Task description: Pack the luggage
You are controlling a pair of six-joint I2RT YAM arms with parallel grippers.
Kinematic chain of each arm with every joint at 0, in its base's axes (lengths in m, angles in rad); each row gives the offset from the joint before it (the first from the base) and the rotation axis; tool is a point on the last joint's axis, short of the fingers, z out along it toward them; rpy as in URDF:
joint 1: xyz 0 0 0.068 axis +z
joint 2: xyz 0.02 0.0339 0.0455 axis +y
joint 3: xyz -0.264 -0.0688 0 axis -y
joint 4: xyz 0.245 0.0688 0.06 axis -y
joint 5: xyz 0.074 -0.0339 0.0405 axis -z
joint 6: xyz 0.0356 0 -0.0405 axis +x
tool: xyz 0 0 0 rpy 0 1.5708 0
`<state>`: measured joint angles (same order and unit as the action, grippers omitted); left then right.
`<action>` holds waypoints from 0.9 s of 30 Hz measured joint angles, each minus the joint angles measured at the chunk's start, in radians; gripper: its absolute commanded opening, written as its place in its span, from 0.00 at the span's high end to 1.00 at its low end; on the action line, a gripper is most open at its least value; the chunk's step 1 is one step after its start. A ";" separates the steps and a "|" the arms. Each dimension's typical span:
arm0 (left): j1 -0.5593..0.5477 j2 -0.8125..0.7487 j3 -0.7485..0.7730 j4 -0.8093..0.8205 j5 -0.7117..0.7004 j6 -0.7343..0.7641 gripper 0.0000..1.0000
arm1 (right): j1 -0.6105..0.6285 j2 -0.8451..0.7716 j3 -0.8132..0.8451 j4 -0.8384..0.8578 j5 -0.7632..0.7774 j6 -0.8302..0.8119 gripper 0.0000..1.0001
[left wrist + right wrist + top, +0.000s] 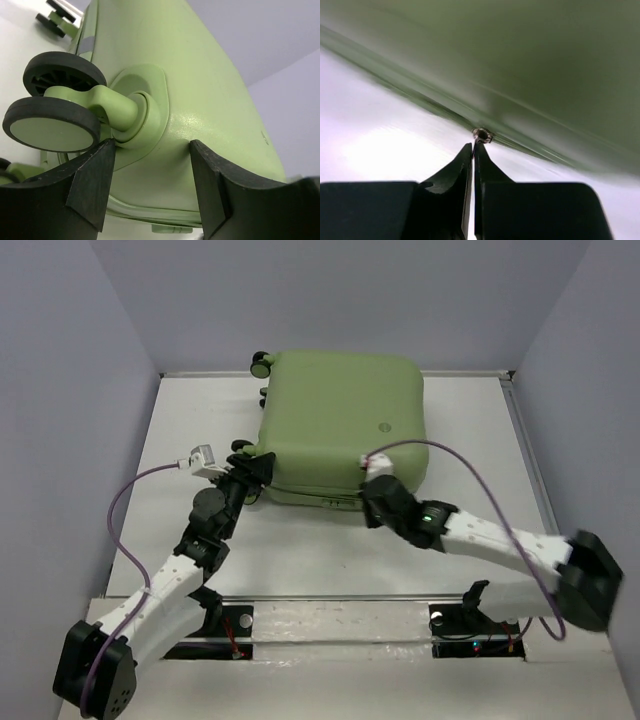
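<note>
The luggage (340, 420), a pale sage-green hard-shell suitcase, lies flat and closed at the back of the table. My left gripper (250, 468) is open at its near left corner. In the left wrist view the fingers (90, 185) stand against the shell (200, 100), just below a green-and-black caster wheel (52, 127). My right gripper (368, 485) is at the near edge of the case. In the right wrist view it (473, 147) is shut on the small metal zipper pull (482, 135) at the seam of the luggage (545, 60).
More caster wheels (262, 364) stick out at the suitcase's far left corner. Grey walls enclose the white table (300, 550) on three sides. A purple cable (120, 510) loops off each arm.
</note>
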<state>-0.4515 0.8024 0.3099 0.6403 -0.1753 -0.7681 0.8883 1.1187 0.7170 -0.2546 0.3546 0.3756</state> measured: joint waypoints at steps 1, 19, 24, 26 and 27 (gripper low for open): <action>-0.011 0.019 0.001 0.004 0.003 0.002 0.94 | 0.065 0.126 0.088 0.011 -0.004 0.001 0.93; -0.183 0.147 0.009 0.035 0.233 -0.041 0.94 | 0.046 0.153 0.049 0.473 -0.252 0.093 0.93; -0.219 0.128 0.009 0.032 0.239 -0.045 0.94 | 0.048 0.139 0.013 0.452 -0.273 0.090 0.93; -0.222 0.106 0.010 -0.005 0.235 -0.035 0.84 | 0.055 0.106 0.013 0.436 -0.271 0.088 0.93; -0.222 0.084 0.013 -0.035 0.225 -0.023 0.74 | 0.058 0.088 0.011 0.431 -0.268 0.088 0.93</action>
<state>-0.6731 0.8864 0.3225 0.6048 0.0494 -0.7910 0.9459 1.2068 0.7284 0.1768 0.0868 0.4633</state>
